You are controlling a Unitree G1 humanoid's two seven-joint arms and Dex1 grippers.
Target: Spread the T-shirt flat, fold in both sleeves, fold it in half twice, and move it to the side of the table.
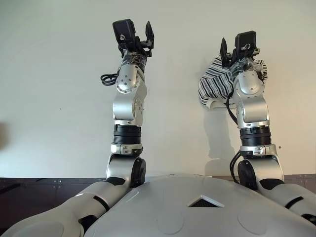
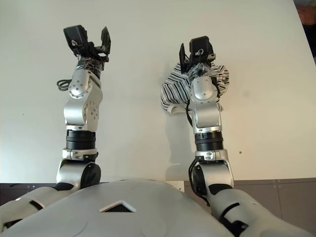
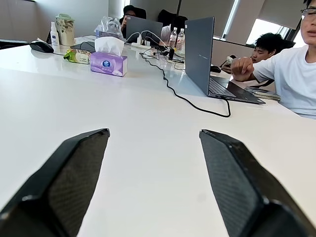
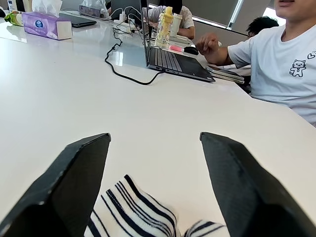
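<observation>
Right wrist view: right gripper (image 4: 154, 134) (fingers apart) hovers above T-shirt (image 4: 133, 210).

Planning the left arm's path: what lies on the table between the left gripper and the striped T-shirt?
Nothing: in the left eye view, bare white table separates the left gripper from the striped T-shirt.

The left arm (image 1: 129, 106) and right arm (image 1: 253, 106) are clad in silver shells, parted by black ribbed rings; black cables (image 1: 107, 79) are run alongside; fingers (image 3: 74, 173) are finished in black weave.
</observation>
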